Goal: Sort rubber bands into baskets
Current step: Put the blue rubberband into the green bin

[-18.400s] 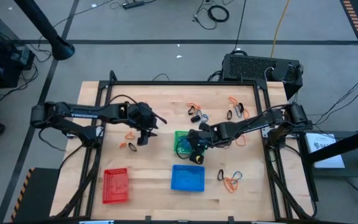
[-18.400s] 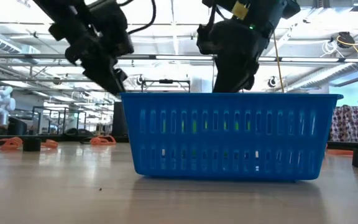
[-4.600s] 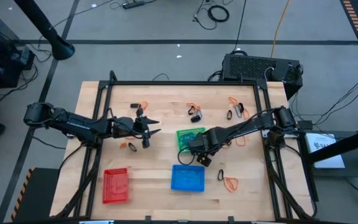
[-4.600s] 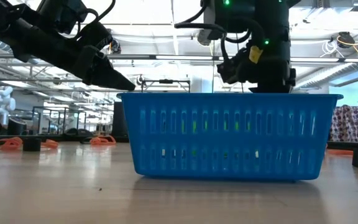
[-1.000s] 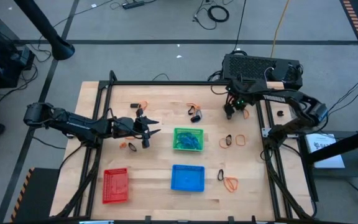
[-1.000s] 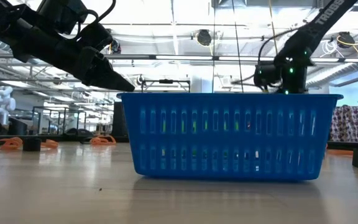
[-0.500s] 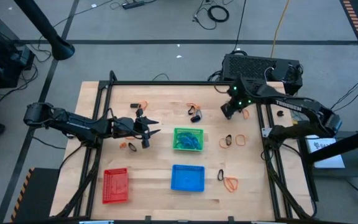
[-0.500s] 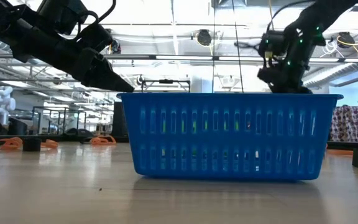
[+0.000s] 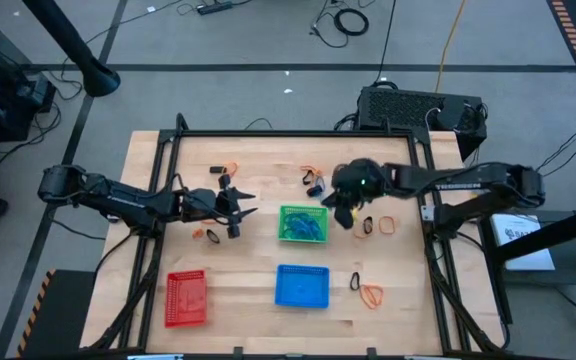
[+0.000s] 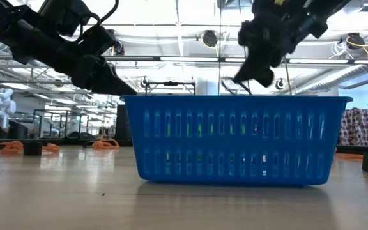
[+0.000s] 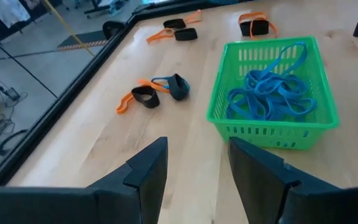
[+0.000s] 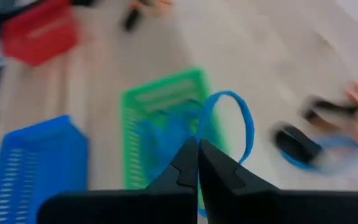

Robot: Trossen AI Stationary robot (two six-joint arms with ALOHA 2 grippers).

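My right gripper (image 12: pixel 197 148) is shut on a blue rubber band (image 12: pixel 244 121) and hovers just right of the green basket (image 9: pixel 303 224); in the high view the gripper (image 9: pixel 341 214) shows there. The green basket (image 11: pixel 272 87) holds several blue rubber bands (image 11: pixel 269 99). The blue basket (image 9: pixel 302 285) and the red basket (image 9: pixel 186 297) stand nearer the front edge. My left gripper (image 11: pixel 194 165) stays open and empty left of the green basket (image 9: pixel 242 212). Loose orange, black and blue bands (image 11: pixel 157 93) lie flat on the table. My right gripper pinches one spot of the blue band's loop (image 12: pixel 199 127) between its two shut fingertips. The fingers slant down from the table's right side toward the green basket. The rest of the loop stands open beyond the fingertips, lifted clear of the table.
More loose bands lie at the far middle (image 9: pixel 313 180), right of the green basket (image 9: pixel 378 225), at the near right (image 9: pixel 368 290) and near the left gripper (image 9: pixel 208 235). A black box (image 9: pixel 418 108) sits beyond the table's far right corner. The blue basket (image 10: pixel 235 137) fills the low view.
My right gripper, shut the whole time, has swung from the far right of the table toward the left and near edge, turning as it went, and now hangs beside the green basket with the blue band.
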